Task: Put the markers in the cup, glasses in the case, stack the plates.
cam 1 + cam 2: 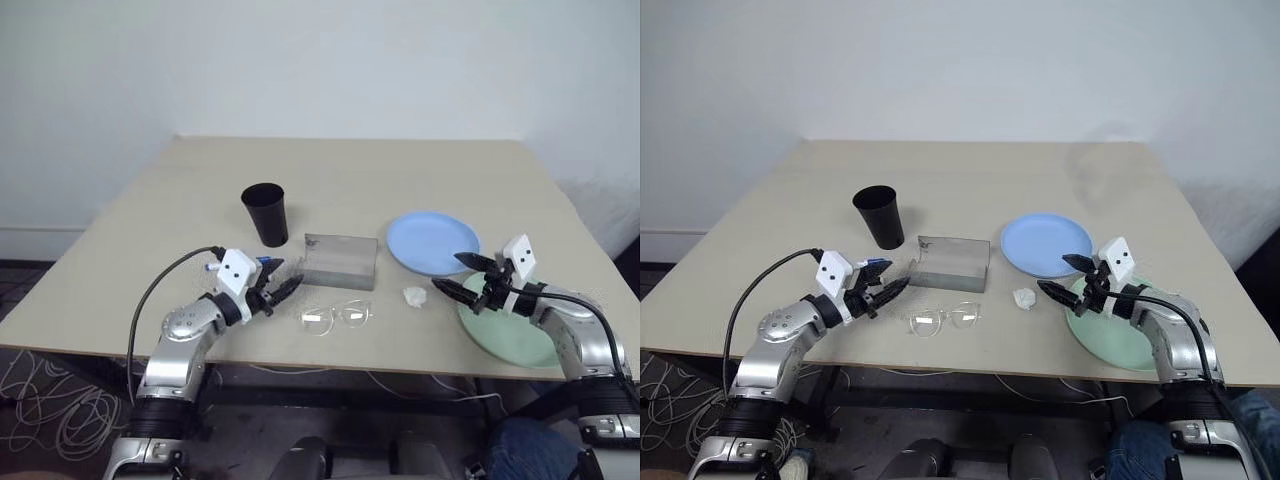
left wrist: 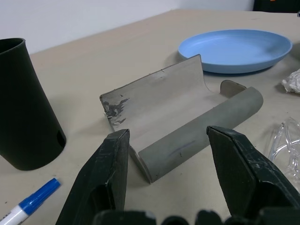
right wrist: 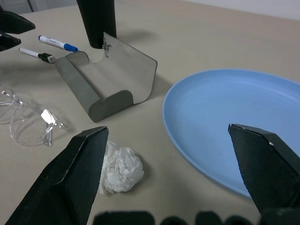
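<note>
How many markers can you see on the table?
2: one blue-capped marker lying by the cup, one black-capped marker beside the open case. More may be hidden.

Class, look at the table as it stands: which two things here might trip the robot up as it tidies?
The clear glasses lie close in front of the open case; the left claw, open beside them, might nudge them toward the table's near edge. A crumpled white wad sits between glasses and blue plate, so the open right claw may snag it.
</note>
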